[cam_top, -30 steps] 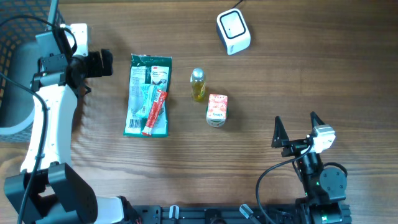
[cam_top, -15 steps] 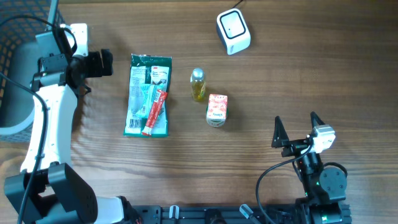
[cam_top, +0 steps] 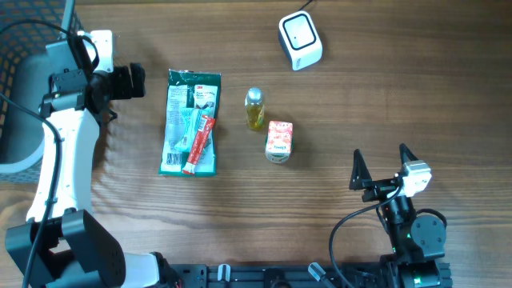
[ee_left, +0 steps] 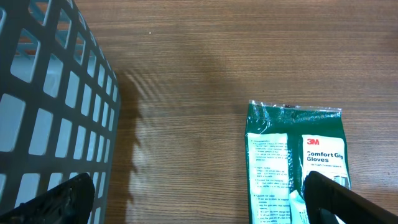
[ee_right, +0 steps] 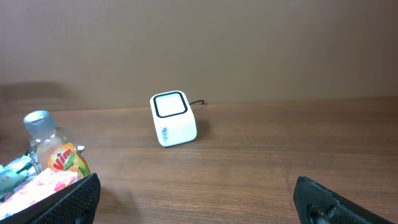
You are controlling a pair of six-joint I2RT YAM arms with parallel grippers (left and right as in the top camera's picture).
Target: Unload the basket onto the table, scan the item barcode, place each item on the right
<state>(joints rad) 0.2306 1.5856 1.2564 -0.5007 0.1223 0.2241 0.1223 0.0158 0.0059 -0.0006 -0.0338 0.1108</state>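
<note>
Over the brown wooden table (cam_top: 360,96), seen from above, I am watching both arms waiting clear of the goods. The left gripper (cam_top: 128,82) is hanging just beside the flat green plastic glove packet (cam_top: 190,104), which is carrying a red-and-white tube (cam_top: 199,146). The right gripper (cam_top: 382,166) is sitting near the front edge, its fingers spread wide and holding nothing. A small yellow bottle with a silver cap (cam_top: 254,110) and a small pink carton (cam_top: 278,142) are standing just beside each other, well apart from the white cube-shaped scanner (cam_top: 300,40) at the far edge.

Through the left wrist camera, the black fingertips (ee_left: 62,199) are showing at both lower corners, spread and empty, with a dark mesh basket (ee_left: 43,112) on one side and the glove packet ahead.

Through the right wrist camera, the spread fingers are framing the scanner, with the bottle and carton off at the left edge.

I am judging that no item is picked yet. I am leaning towards the carton for the right arm, gripping across its sides and leaving the coded face bare for the scanner window, though I cannot tell which face that is.
</note>
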